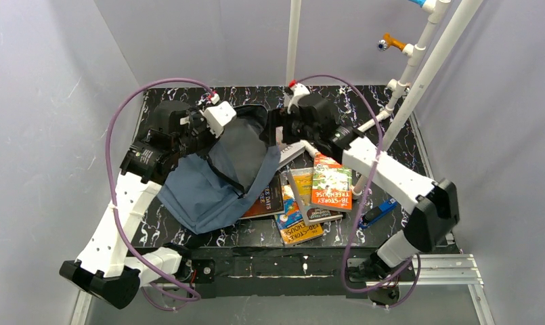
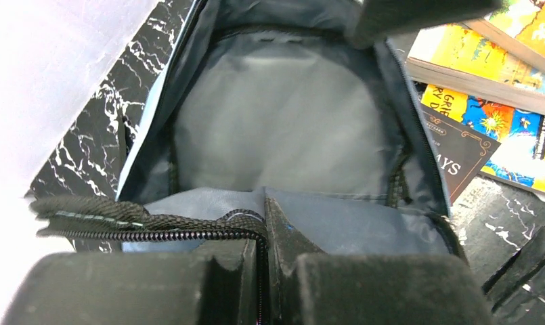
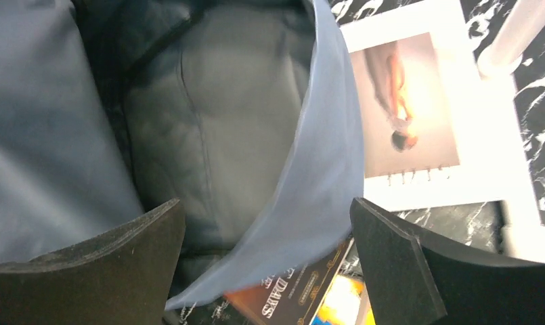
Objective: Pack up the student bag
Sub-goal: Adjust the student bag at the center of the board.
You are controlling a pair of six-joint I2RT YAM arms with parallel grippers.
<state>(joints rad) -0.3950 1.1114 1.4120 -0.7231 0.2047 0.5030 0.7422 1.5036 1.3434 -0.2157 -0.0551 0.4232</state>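
The student bag [image 1: 208, 186], slate-blue with a dark lining, lies open on the left half of the table. My left gripper [image 1: 237, 116] is at the left edge of its opening. In the left wrist view that gripper [image 2: 264, 237] is shut on the black zipper edge [image 2: 154, 227], and the empty grey inside of the bag [image 2: 283, 128] shows beyond it. My right gripper [image 1: 277, 135] hangs over the bag's right edge. In the right wrist view it [image 3: 266, 223] is open, with the blue flap [image 3: 323, 169] hanging loose between its fingers, touching neither.
Several books lie right of the bag: a white one [image 3: 418, 115], a dark one [image 1: 269, 196] partly under the flap, and colourful Treehouse books [image 1: 332, 183]. A small blue object [image 1: 379, 211] lies near the right arm. White pipes [image 1: 418, 81] rise at the back right.
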